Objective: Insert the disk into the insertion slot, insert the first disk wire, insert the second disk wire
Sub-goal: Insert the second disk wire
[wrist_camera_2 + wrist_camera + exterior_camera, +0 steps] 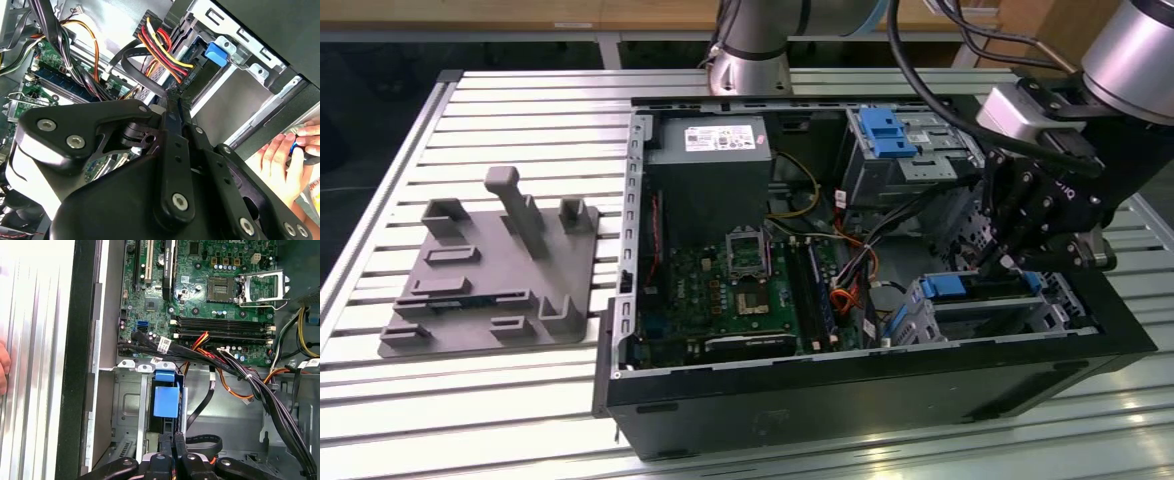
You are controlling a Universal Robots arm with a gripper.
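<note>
The disk (974, 288), a flat drive framed by a bright blue plastic carrier, sits in the insertion slot (1047, 318), the low silvery sheet-metal cage with perforated sides at the corner of the open black computer case (881, 390). Its blue handle end (166, 401) faces the green motherboard (210, 300) and lies just ahead of the jaws, probably so the connectors stay reachable from the cable side.

The black gripper (172, 440) hangs directly over the disk's other end, tips pointing down at it. In both wrist views the two fingers (172, 125) stand pressed close together with hardly any gap. Whether something thin, such as a wire plug, is pinched between them cannot be told; a flat black cable (145, 75) bends right beside the tips.

Beyond the jaws a bundle of red, yellow and black wires (162, 45) ends near the cage. Farther off stands the taller grey cage with a blue clip (887, 135), then the grey power supply box (710, 165). Outside the case, on the ribbed metal table (520, 110), rests a grey moulded fixture tray (487, 280). A person's hand (290, 160) waits past the case wall.
</note>
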